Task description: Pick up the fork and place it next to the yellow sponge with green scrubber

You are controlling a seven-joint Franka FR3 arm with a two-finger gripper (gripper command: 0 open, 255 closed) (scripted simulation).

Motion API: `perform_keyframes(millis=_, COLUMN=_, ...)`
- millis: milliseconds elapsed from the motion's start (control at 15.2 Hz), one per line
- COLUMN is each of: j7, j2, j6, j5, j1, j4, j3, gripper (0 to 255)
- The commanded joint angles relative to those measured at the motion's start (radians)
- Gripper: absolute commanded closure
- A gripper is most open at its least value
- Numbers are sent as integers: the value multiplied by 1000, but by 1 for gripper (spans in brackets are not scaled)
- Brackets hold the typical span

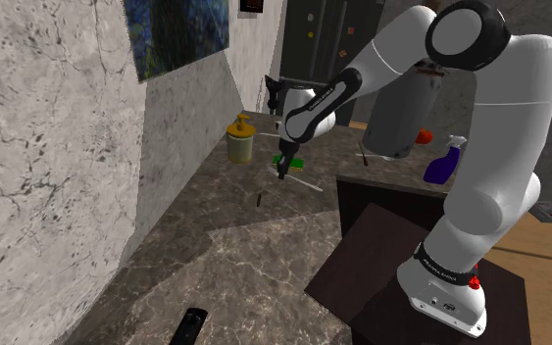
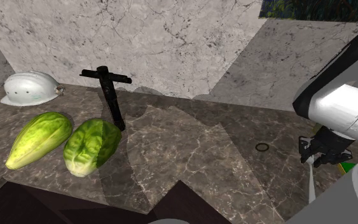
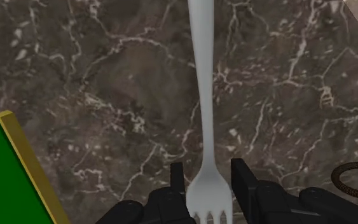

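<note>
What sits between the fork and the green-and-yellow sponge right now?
Nothing. In the wrist view, the stretch of dark marbled counter between the fork and the sponge is bare.

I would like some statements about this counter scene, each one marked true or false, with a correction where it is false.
1. The claw clasps the fork near its tines. True.
2. The sponge shows a red face. False: the face is green with a yellow edge.
3. A pale green vegetable lies beside a darker green vegetable. True.
4. The helmet is black. False: it is white.
5. A small dark ring lies on the counter. True.
6. The spray bottle is green. False: it is purple.
</note>
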Motion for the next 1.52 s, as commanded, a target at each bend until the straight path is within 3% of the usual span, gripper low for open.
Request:
perform_keyframes(millis=0, j7=5, j2=26, j6=21, j5=-9, j1=4, j4=5, j3=-6, gripper=255)
perform_keyframes(millis=462, j7=22, j2=106, j6=91, j5=-35, j1=19, j4=14, j3=-26, gripper=255)
perform_keyframes(millis=990, j7=22, j2=106, j6=91, j5=-35, j1=19, j4=14, j3=-26, gripper=255)
perform_keyframes(millis=1056, j7=22, j2=106, j6=91, j5=-35, j1=19, j4=14, j3=-26, gripper=0)
perform_keyframes(millis=1452, j7=15, j2=75, j6=66, j5=-26, j1=12, j4=8, j3=-18, gripper=0)
